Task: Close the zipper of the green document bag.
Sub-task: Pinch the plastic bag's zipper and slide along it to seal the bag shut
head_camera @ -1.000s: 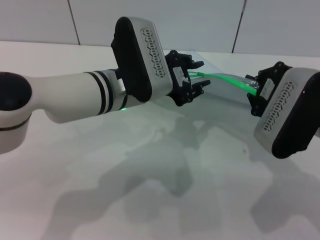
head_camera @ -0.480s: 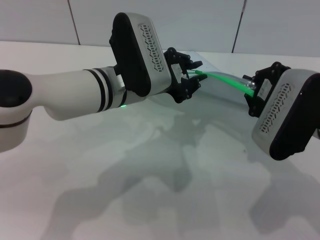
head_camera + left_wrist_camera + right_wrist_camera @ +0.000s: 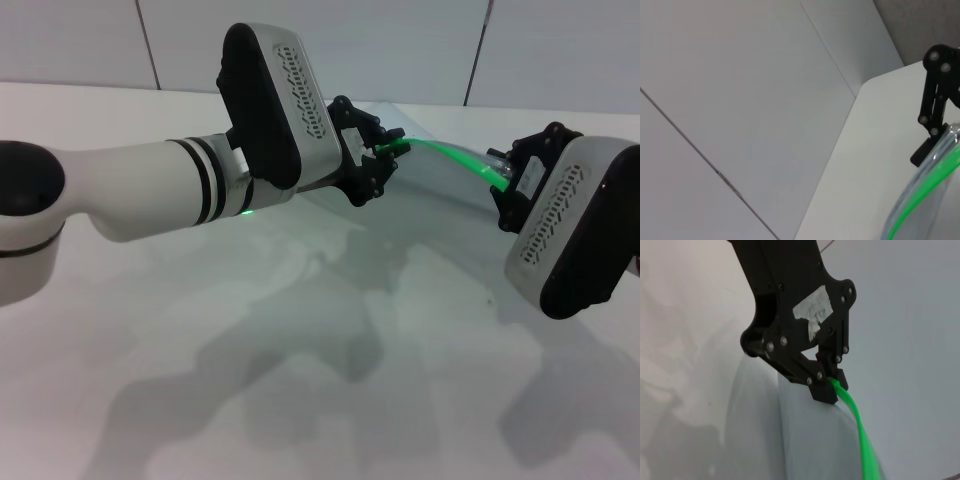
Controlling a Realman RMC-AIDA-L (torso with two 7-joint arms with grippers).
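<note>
The green document bag (image 3: 440, 190) hangs above the worktop (image 3: 300, 380), between both grippers. Its zipper (image 3: 450, 158) runs lengthwise from the left gripper (image 3: 385, 150), closing on one end, to the right gripper (image 3: 505, 175), clamped on the other.

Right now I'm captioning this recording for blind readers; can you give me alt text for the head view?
Between two robot arms, the green document bag is held raised off a white table by its zipper edge. The left claw is closing on one end of the green strip and the right claw is shut on the other, the strip arching between them.
</note>
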